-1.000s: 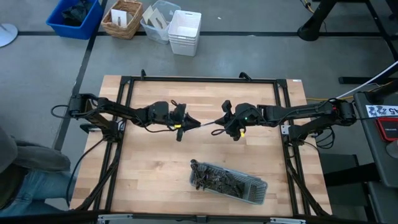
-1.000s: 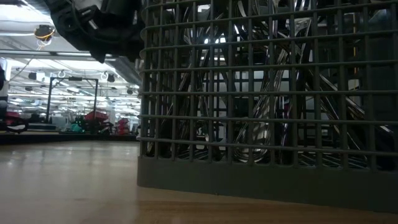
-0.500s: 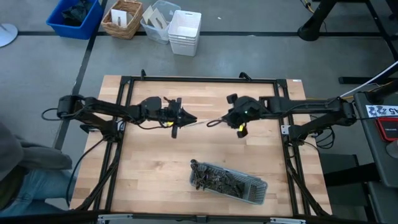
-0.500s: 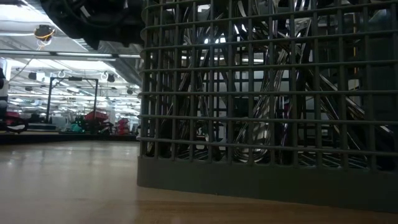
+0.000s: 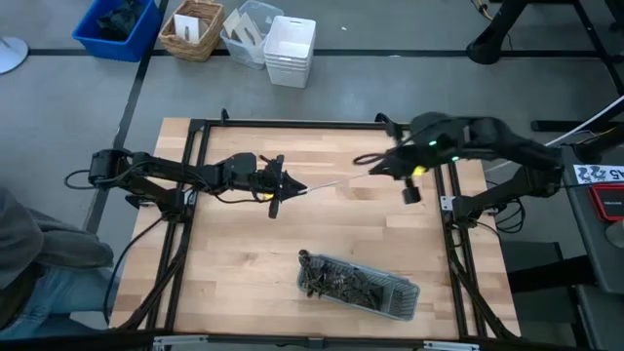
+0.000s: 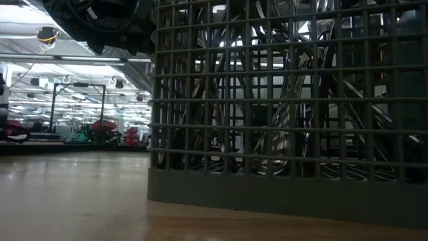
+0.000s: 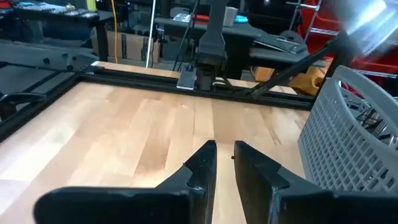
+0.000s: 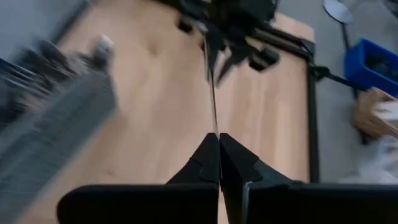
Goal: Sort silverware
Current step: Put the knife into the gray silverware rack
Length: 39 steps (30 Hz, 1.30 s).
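Note:
A slim piece of silverware shows as a thin bright line running from my left gripper toward the table's right. My left gripper is over the table's middle, its fingers almost together. My right gripper is shut, raised at the far right, with the piece's right end between its fingers. The right wrist view looks along the piece to my left gripper. The grey mesh tray lies near the front edge with several pieces of silverware in it. My right gripper holds the piece by its right end, at the fingertips. The fingers come slanting down from the table's right and lie along the piece. The piece sticks out toward the left, clear of the table. The left wrist view does not show the place of contact.
A black frame borders the wooden table. The tray's wall fills most of the low view. A blue bin, a wicker basket and white bins stand beyond the far edge. A person is at the near left.
My right gripper has drawn away from my left gripper, up and toward the table's far right corner. The piece stays at my left gripper; its right end has moved with my right gripper, up and toward the far edge. My left gripper first went slightly toward the left, then kept still.

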Tool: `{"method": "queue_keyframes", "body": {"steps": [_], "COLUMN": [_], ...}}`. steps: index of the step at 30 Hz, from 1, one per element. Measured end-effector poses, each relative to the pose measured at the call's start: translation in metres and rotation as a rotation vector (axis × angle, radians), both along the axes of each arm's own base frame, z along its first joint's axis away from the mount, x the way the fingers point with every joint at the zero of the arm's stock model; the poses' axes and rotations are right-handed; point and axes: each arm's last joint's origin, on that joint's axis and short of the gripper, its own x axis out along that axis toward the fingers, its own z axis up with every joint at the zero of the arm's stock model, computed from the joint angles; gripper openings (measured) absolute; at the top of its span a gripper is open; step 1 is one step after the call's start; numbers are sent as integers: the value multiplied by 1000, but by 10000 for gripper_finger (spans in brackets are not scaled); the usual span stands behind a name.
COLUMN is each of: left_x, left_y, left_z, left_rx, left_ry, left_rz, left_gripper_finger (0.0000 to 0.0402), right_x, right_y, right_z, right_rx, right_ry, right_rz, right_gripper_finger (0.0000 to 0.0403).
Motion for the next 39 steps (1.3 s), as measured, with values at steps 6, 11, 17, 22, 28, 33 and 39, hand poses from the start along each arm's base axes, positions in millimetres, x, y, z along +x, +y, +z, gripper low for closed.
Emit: {"method": "queue_keyframes", "body": {"steps": [6, 11, 17, 22, 28, 33, 39], "left_x": [0, 0, 0, 0, 0, 0, 0], "left_y": [0, 0, -1, -1, -1, -1, -1], "left_z": [0, 0, 0, 0, 0, -1, -2], "left_rx": [13, 18, 16, 16, 16, 15, 12], "left_ry": [1, 0, 0, 0, 0, 3, 22], "left_rz": [-2, -4, -6, -7, -7, -7, -7], "left_gripper_finger": [49, 49, 49, 49, 49, 49, 49], "right_x": [-26, -38, -45, -48, -45, -40, -40], "right_y": [6, 10, 16, 16, 29, 52, 77], "right_z": [33, 39, 36, 31, 28, 22, 10], "right_rx": [199, 365, 596, 726, 779, 782, 712], "right_ry": [-20, 42, 176, 297, 377, 486, 621], "right_rz": [53, 122, 159, 54, 25, 32, -109], "right_gripper_finger": [1, 1, 1, 1, 1, 1, 1]}}
